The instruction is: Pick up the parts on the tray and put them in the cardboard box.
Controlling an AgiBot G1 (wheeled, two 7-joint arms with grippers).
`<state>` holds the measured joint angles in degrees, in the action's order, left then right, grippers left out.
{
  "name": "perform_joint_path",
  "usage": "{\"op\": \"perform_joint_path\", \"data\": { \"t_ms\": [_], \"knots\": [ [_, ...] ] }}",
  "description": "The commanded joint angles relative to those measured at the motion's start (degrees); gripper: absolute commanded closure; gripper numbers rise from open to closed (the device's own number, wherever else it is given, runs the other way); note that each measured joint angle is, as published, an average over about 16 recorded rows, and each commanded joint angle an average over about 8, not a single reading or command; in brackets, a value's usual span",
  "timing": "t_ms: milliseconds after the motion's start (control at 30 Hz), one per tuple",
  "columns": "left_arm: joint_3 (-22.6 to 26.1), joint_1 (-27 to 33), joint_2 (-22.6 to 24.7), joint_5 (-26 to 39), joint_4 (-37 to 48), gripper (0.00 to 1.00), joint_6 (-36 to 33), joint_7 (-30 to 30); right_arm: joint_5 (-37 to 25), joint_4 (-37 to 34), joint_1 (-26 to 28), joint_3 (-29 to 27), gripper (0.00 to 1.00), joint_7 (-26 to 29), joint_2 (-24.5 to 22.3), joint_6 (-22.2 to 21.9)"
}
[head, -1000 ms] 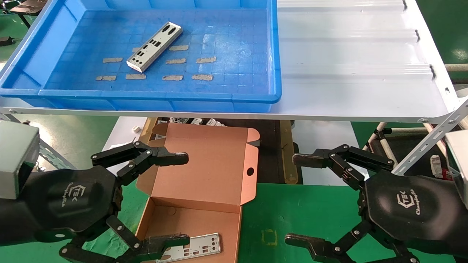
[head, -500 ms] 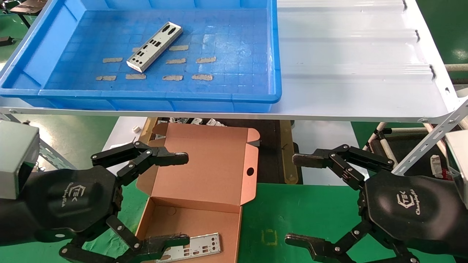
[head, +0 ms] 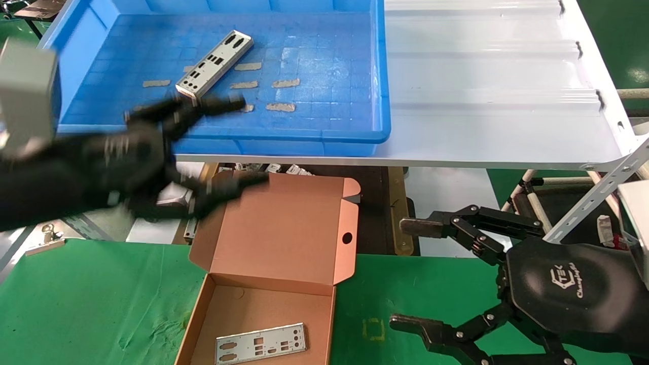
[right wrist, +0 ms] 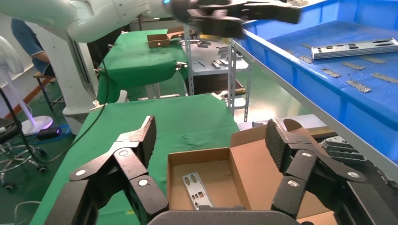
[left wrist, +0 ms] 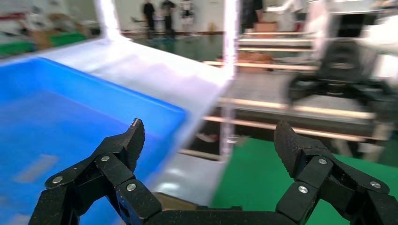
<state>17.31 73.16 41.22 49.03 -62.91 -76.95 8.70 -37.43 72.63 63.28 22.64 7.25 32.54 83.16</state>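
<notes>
One plate lies in the tray, another plate in the box. Left gripper, wide open and empty, hovers at the tray's near rim. Right gripper waits open beside the box.

The tray sits on the left half of the shelf, which stands behind and above the table. One part lies slantwise in the tray's middle, among tape strips. The cardboard box rests at the table's back edge, near its middle, lid raised toward the shelf. A second part lies flat in the box, toward the table's front edge.
</notes>
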Motion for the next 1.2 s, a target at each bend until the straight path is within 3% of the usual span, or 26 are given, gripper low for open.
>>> {"op": "perform_joint_path", "data": {
  "t_ms": [33, 700, 1200],
  "knots": [
    [0.5, 2.6, 1.2, 2.0, 2.2, 0.00, 1.6, -0.5, 0.0, 0.0, 0.0, 0.0, 1.00, 0.0, 0.0, 0.0],
    [8.0, 27.4, 13.0, 19.0, 36.5, 0.00, 7.2, -8.7, 0.0, 0.0, 0.0, 0.0, 1.00, 0.0, 0.0, 0.0],
    [11.0, 35.4, 17.1, 24.5, 51.5, 0.00, 10.0, -13.5, 0.0, 0.0, 0.0, 0.0, 1.00, 0.0, 0.0, 0.0]
  ]
}}
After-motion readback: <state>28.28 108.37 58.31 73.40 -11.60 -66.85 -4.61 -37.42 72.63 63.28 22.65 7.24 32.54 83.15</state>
